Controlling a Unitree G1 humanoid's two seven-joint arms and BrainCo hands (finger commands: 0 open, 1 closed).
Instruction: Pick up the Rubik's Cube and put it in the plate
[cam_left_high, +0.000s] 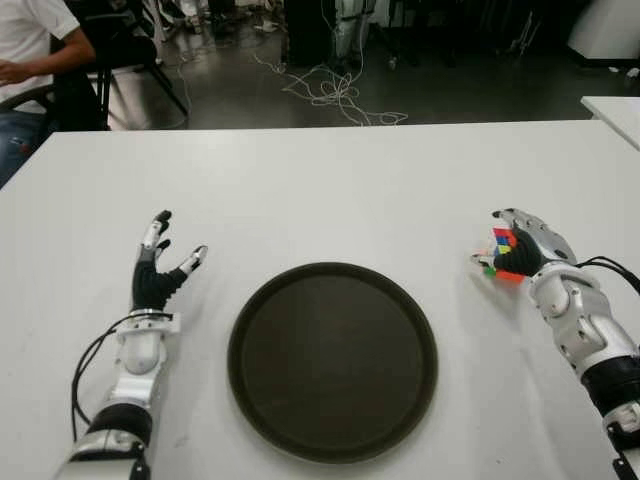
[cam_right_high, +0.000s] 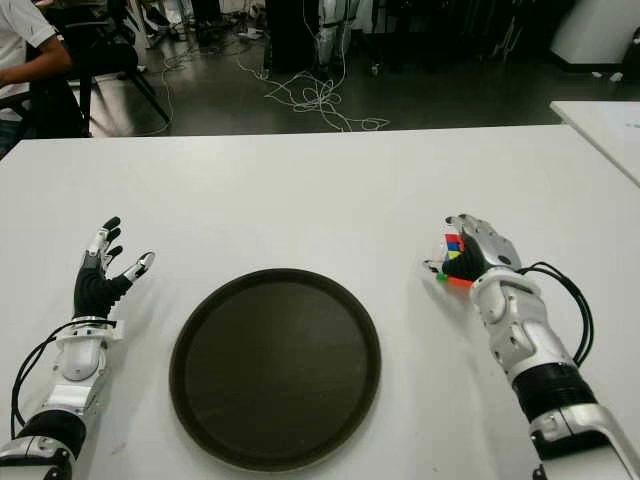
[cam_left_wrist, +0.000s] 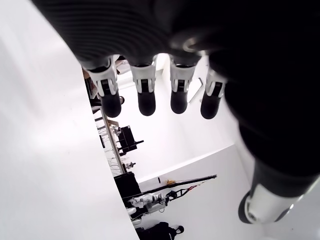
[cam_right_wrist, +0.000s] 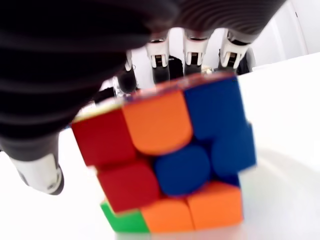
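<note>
Two head cameras looked forward and down from slightly offset spots, both sharing the white table (cam_left_high: 330, 190), dark plate (cam_left_high: 332, 362) and floor beyond, each wrist camera sat very close behind its own fingers, facing outward.

White surface (cam_left_high: 330, 190). Dark round plate (cam_left_high: 332, 362) on it, near front edge. Rubik's Cube (cam_left_high: 503, 254) right of plate, well apart.
</note>
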